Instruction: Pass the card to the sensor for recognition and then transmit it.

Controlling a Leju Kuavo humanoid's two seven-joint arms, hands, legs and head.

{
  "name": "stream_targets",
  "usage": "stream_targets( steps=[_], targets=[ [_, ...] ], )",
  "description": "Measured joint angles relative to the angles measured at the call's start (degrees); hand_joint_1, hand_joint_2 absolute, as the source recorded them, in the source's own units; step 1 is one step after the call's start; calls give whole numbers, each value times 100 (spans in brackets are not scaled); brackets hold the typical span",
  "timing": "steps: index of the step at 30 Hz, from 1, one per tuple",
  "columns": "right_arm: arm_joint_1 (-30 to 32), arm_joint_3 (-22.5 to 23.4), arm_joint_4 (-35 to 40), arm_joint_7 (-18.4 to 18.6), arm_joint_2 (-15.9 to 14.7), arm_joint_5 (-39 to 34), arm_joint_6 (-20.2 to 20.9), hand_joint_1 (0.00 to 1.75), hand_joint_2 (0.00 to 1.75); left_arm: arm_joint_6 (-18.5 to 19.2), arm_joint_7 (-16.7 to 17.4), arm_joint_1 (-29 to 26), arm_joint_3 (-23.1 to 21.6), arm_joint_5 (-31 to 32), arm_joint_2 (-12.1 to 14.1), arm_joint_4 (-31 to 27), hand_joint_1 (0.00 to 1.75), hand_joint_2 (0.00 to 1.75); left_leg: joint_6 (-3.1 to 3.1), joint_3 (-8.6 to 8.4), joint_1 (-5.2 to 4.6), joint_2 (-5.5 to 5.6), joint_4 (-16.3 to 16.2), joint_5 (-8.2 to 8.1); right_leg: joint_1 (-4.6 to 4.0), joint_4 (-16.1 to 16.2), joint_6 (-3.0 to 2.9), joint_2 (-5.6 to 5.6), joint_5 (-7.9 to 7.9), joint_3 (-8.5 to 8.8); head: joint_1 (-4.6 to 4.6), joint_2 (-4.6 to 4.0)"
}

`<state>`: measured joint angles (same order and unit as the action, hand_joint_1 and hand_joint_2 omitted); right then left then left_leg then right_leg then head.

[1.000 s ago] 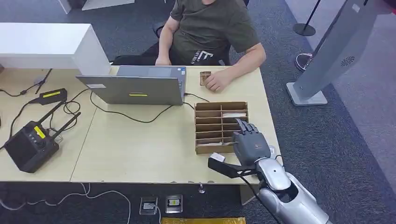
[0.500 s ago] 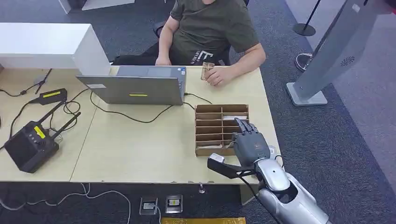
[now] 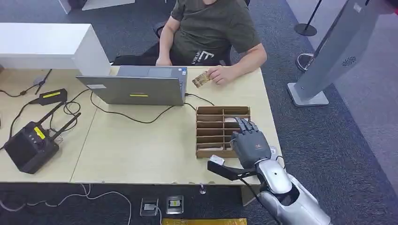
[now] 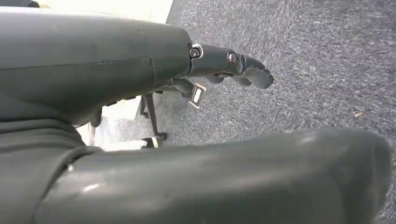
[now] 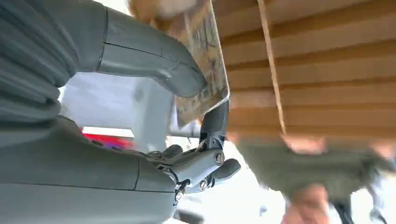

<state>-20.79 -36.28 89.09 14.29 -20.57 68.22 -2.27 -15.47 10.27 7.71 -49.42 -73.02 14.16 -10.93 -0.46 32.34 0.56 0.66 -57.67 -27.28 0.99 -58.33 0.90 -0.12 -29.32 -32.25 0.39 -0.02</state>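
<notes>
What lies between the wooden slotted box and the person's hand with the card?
In the head view, only table and a black cable lie between the wooden slotted box and the person's hand holding a card.

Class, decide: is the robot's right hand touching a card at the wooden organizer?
Touching. The right wrist view shows the right hand pinching a card between thumb and finger beside the wooden organizer.

My right hand [image 5: 154, 116] pinches a patterned card [image 5: 203, 65] between thumb and finger. The wooden slotted box [image 5: 327, 70] lies just beyond.
</notes>
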Motion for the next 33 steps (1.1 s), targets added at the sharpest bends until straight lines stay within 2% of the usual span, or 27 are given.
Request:
stream_targets(
  steps=[2, 6, 12, 15, 19, 22, 29, 33],
  targets=[
    [-355, 131, 42, -275, 7, 221, -22, 175, 175, 94, -53, 3, -2, 18, 2, 0, 0, 0, 1, -3, 0, -7, 0, 2, 0, 0, 0, 12, 2, 2, 4, 0],
    [-1135, 326, 39, -795, 35, 533, -363, 175, 175, 192, -171, 3, -7, 28, 0, 0, 0, 0, 2, -3, 0, -7, -1, 6, 0, 0, -2, 10, 6, 2, 4, 0],
    [-2136, 500, -231, -1073, 190, 373, -944, 175, 175, 245, -181, 5, -17, 81, 0, 0, 0, 0, 2, 1, 0, -6, -1, 6, -1, -2, -2, 10, 7, 0, 4, 0],
    [-2445, 555, -510, -1145, 306, 317, -1229, 175, 175, 247, -181, 8, -24, 107, -4, 0, 0, 0, 2, 5, 0, -4, -1, 6, -1, -2, -2, 7, 6, -1, 2, 0],
    [-2837, 581, -1195, -1308, 566, 369, -1824, 175, 175, 282, -170, 20, -55, 210, 0, 0, 0, 0, 2, 11, 1, -4, 0, 6, -1, -2, -2, 7, 6, -3, 2, 0],
    [-3299, 573, -2113, -1401, 833, 446, -2291, 175, 175, 347, -173, 29, -61, 227, 20, 0, 0, 0, 1, 6, 3, -2, 0, 7, -3, -3, -2, 8, 7, -2, 2, 0],
    [-4007, 531, -4023, -1307, 1438, 935, -2614, 175, 175, 470, -208, 35, -103, 273, 79, 0, 0, 0, -1, 13, 5, 9, 0, 11, -5, -4, -2, -5, 7, -3, 9, 0],
    [-4261, 481, -4748, -1151, 1744, 1200, -2610, 175, 175, 476, -177, 35, -149, 275, 92, 0, 0, 0, -1, 12, 6, 9, -1, 11, -6, -4, -4, -5, 5, -5, 0, 0]
  ],
)
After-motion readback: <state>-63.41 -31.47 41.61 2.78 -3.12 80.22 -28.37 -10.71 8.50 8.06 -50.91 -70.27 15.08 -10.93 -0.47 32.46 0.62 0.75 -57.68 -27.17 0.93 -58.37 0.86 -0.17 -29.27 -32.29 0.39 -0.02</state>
